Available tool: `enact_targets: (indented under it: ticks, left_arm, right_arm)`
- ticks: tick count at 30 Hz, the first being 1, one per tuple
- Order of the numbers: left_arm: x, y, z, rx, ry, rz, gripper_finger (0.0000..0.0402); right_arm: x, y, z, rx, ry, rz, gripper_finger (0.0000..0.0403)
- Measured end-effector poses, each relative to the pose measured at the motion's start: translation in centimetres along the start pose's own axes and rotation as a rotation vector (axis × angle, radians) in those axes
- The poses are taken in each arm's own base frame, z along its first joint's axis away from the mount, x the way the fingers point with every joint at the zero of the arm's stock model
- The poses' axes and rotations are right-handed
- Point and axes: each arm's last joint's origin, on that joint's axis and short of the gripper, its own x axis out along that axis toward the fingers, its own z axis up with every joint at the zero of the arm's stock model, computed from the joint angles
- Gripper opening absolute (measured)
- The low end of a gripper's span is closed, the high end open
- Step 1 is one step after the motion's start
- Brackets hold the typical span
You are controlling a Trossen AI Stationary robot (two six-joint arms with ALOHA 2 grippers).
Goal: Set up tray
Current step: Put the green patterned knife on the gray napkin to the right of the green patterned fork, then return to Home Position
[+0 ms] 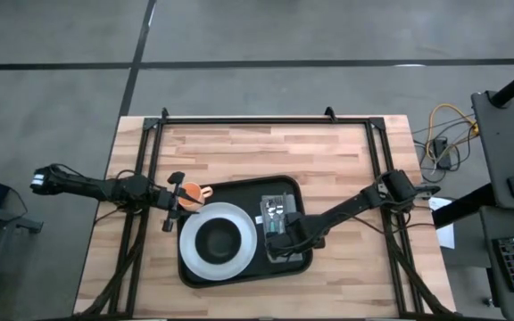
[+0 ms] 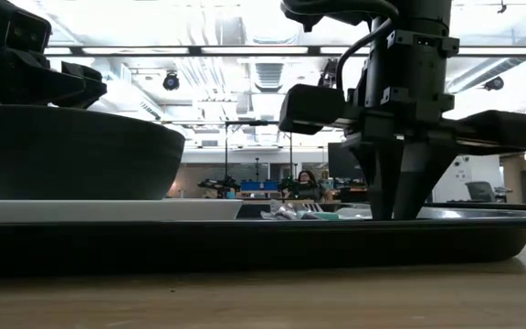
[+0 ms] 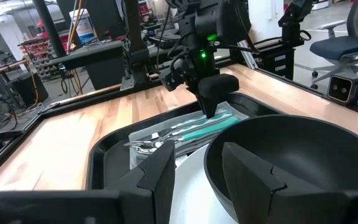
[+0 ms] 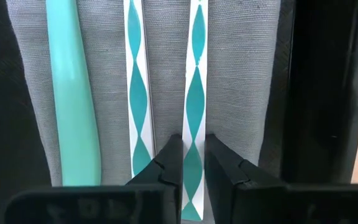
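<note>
Right gripper [image 4: 191, 163] points straight down over the woven grey napkin [image 4: 235, 74], fingers narrowly apart, straddling a flat white handle with teal wave pattern [image 4: 195, 93]; contact unclear. A twin handle [image 4: 135, 81] and a smooth teal handle [image 4: 70, 93] lie beside it. Beneath lies the black rimmed tray [image 1: 239, 273], mid-table. Left gripper [image 1: 178, 201] hovers, parted, at the glossy black bowl's [image 1: 219, 238] rim, on a white plate [image 1: 193, 254].

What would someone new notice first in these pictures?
Probably the black tray on the wooden table, holding a white plate with a dark bowl on it. Beside the plate, the right hand straddles a teal-patterned utensil handle lying on a grey napkin. The left hand hovers by the bowl's rim.
</note>
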Motion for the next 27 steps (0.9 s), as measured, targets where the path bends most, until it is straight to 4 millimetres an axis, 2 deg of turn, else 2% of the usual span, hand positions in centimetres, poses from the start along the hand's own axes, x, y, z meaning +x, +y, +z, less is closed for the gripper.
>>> enact_targets:
  ticks: [8,13,22,27]
  left_arm:
    - [0.0,0.0,0.0,0.000,0.000,0.000,0.0116]
    - [0.0,0.0,0.0,0.000,0.001,0.000,0.0116]
    - [0.0,0.0,0.0,0.000,0.000,0.000,0.0116]
    - [0.0,0.0,0.0,0.000,0.000,0.000,0.0116]
  right_arm:
    - [0.1,0.1,0.0,0.006,0.000,0.008,0.0112]
    - [0.1,0.1,0.0,-0.016,-0.005,0.012,0.0145]
    - [-0.6,0.5,-0.1,-0.109,-0.002,0.015,0.0156]
    - [-2.1,0.9,0.0,-0.153,-0.006,0.006,0.0146]
